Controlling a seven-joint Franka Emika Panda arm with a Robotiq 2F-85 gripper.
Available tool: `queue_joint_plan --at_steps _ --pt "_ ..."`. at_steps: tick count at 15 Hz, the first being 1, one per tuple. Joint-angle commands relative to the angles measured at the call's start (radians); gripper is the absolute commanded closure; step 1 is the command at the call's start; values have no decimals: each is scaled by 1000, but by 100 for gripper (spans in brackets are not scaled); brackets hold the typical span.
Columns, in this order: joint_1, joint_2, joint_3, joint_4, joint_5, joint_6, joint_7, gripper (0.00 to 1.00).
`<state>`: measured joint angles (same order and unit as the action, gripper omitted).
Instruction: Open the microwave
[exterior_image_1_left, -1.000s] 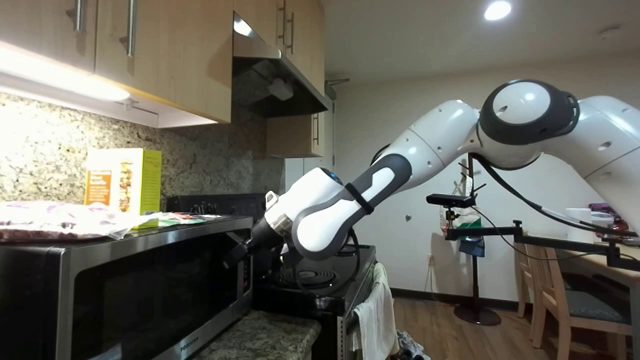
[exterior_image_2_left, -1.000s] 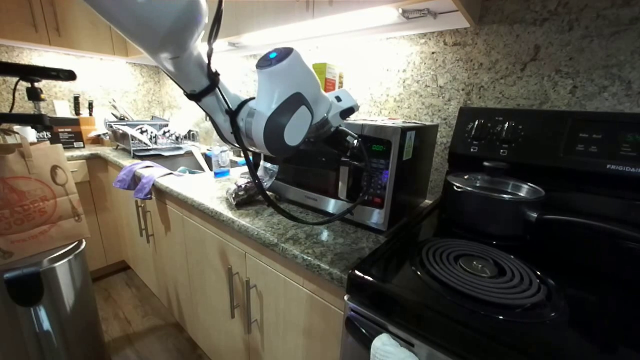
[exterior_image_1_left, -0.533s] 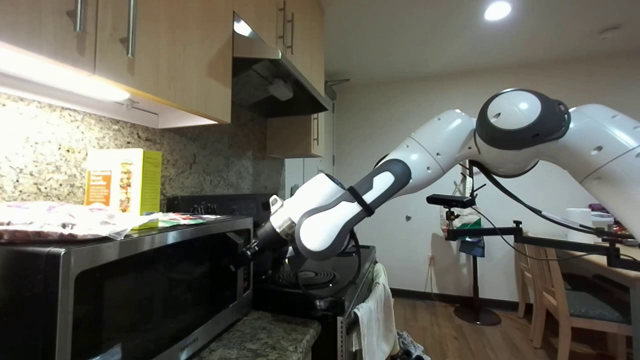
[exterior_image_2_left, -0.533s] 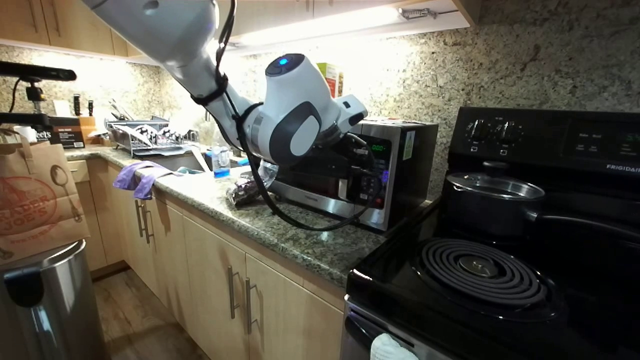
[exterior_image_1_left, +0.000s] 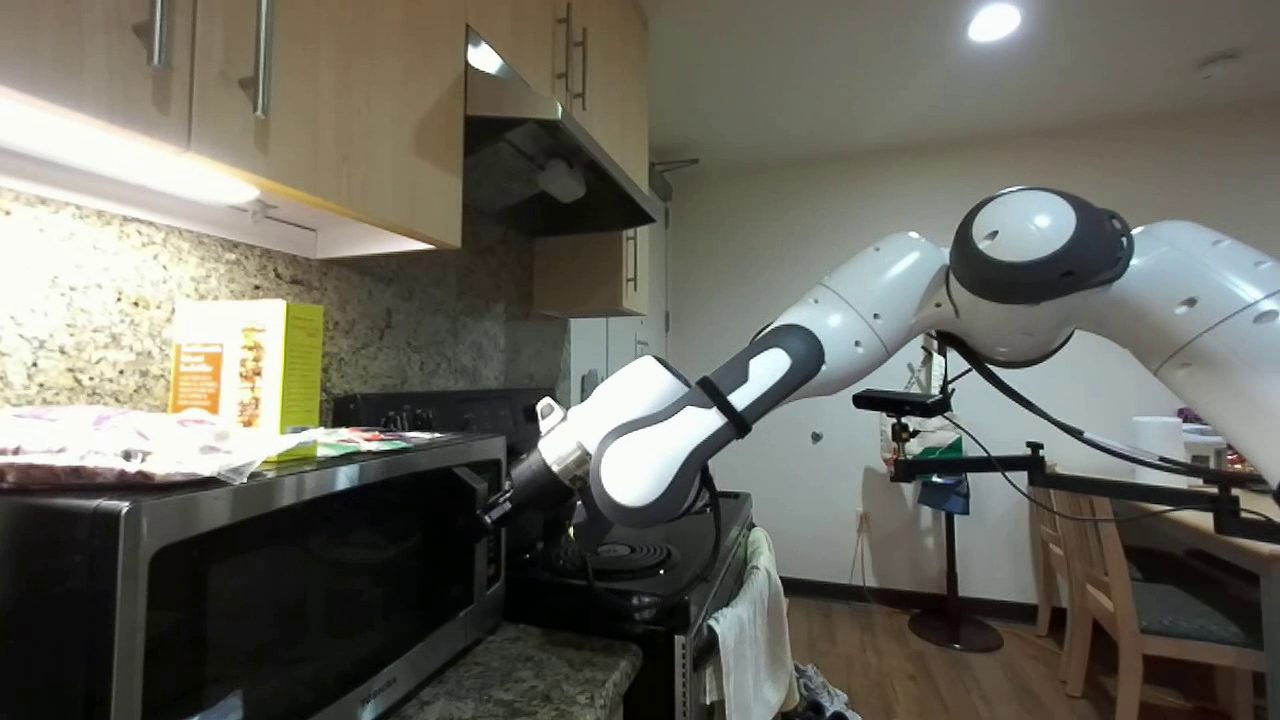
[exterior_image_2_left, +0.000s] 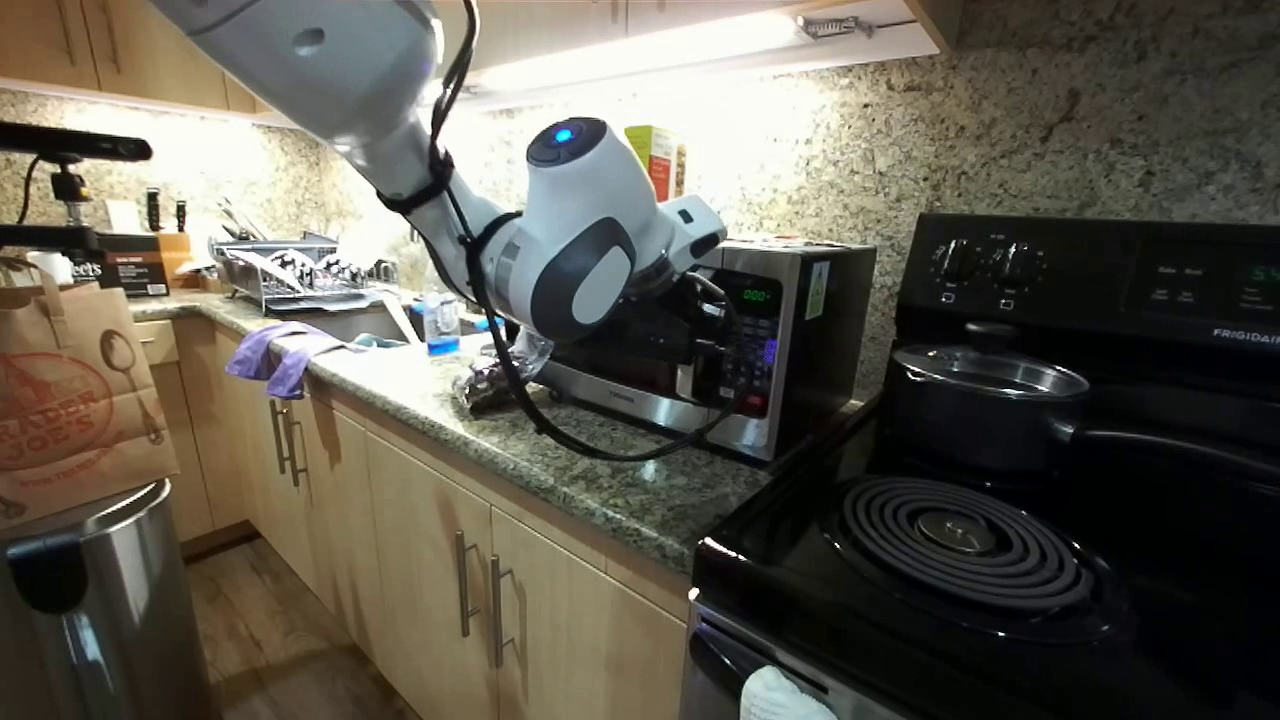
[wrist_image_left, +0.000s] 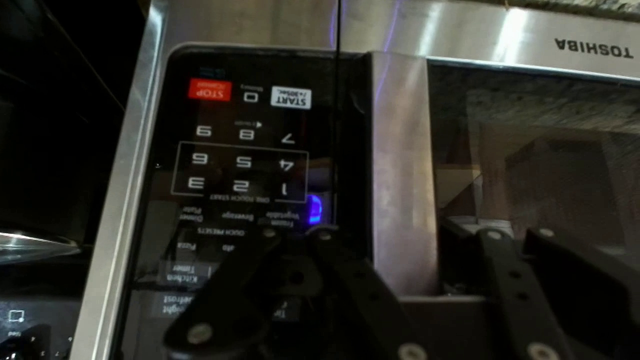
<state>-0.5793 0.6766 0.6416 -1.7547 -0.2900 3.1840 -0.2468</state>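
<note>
The microwave (exterior_image_1_left: 310, 590) is a steel box with a dark glass door and stands on the counter; its door is closed flush with the control panel (wrist_image_left: 240, 165). In the upside-down wrist view the steel door handle (wrist_image_left: 402, 165) runs vertically between my dark fingers (wrist_image_left: 507, 265). My gripper (wrist_image_left: 404, 240) is shut on this handle, one finger on the panel side and one on the glass side; the fingertips are dim. The gripper (exterior_image_1_left: 492, 512) reaches the door's far end in an exterior view. Below it, the lower handle (exterior_image_2_left: 687, 380) shows in an exterior view.
A plastic bag of food (exterior_image_1_left: 120, 440) and a green-and-orange box (exterior_image_1_left: 303, 365) lie and stand on top of the microwave. Beside it is the black stove (exterior_image_2_left: 960, 540) with a lidded pot (exterior_image_2_left: 985, 420). A foil packet (exterior_image_2_left: 485, 388) sits on the counter. The arm's cable (exterior_image_2_left: 620, 455) hangs in a loop.
My gripper's fingers have drawn together at the handle. The arm has sunk slightly, and its wrist has drawn back a little from the door. The door has stayed closed.
</note>
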Motion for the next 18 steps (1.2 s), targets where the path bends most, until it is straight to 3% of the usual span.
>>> queue_joint_plan --at_steps 1,2,6,7,13,18 --pt "-53 48 42 -65 -44 126 -61 96" --pt "-53 57 39 -74 -53 169 -63 100" --pt "-52 78 17 -124 -77 326 -42 98" --pt "-73 104 53 -61 -85 278 -53 98" --pt "-113 92 92 -80 -88 277 -51 98" --pt "-135 7 100 -143 -67 269 -19 98"
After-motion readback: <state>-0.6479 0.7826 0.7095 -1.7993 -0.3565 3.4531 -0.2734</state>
